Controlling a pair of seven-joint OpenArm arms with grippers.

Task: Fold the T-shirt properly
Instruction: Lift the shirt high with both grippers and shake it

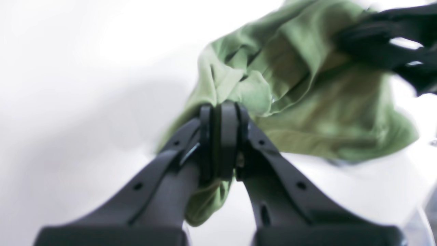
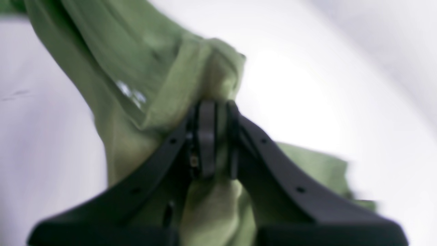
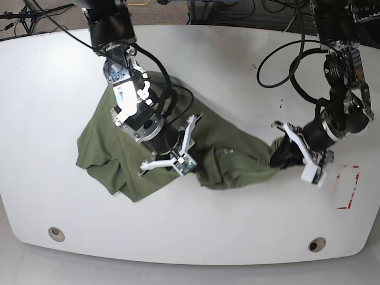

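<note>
On the white table (image 3: pixel 53 83), left gripper (image 1: pixel 222 136) and right gripper (image 2: pixel 215 136) both pinch the T-shirt (image 3: pixel 113 148)

Both arms reach in over the desk (image 3: pixel 47 77) from its far edge. The left claw (image 1: pixel 222 136) has its jaws pressed together on a pinch of the T-shirt (image 3: pixel 231 157) at its end. The right claw (image 2: pixel 215 136) is likewise clamped on the T-shirt, near its middle, wrist angled downward.
</note>
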